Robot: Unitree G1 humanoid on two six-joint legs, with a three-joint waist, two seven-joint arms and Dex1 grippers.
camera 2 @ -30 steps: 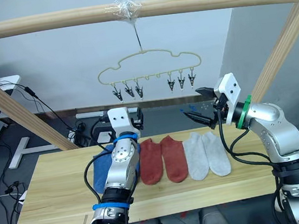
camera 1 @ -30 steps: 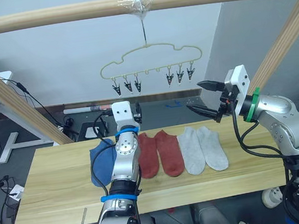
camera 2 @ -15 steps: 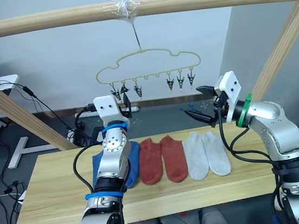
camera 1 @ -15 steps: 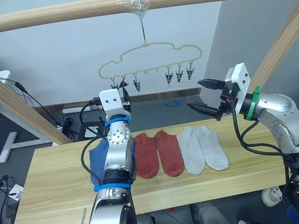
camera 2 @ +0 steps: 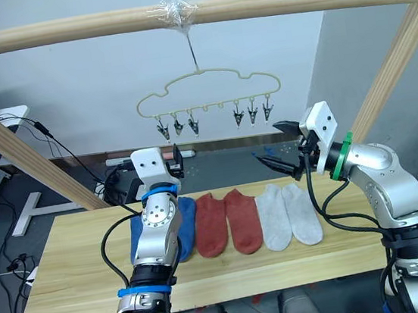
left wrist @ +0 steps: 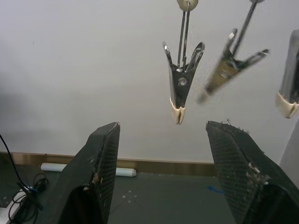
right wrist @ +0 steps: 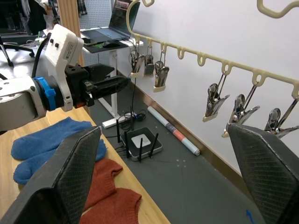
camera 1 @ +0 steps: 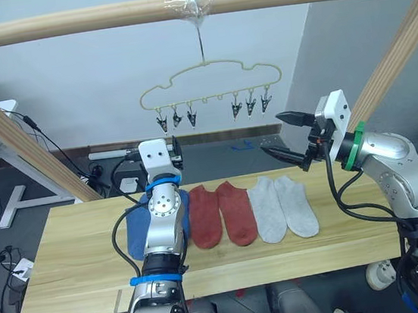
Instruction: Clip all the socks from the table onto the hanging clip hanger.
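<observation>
— What do the head views show?
— The hanger (camera 1: 203, 81) hangs by its hook from the wooden pole (camera 1: 63, 25), its silver clips (camera 1: 177, 119) empty. Six socks lie in a row on the counter (camera 1: 71, 273), toward its far edge: the blue socks (camera 2: 182, 221) nearest the left end and partly behind the left arm, the red socks (camera 1: 220, 212) in the middle, the grey socks (camera 1: 282, 207) to their right. The left pincer (camera 1: 176, 150) is raised above the blue socks, under the leftmost clips. The right pincer (camera 1: 283, 138) hovers open above the far edge, beyond the grey socks.

— And the left wrist view?
— The left pincer's fingers (left wrist: 100, 168) are partly open, gripping nothing. One clip (left wrist: 180, 84) hangs just above the gap.

— The right wrist view?
— The right pincer's fingers (right wrist: 63, 182) stand far apart, empty. Beyond them are the row of clips, the left pincer and the blue and red socks.
</observation>
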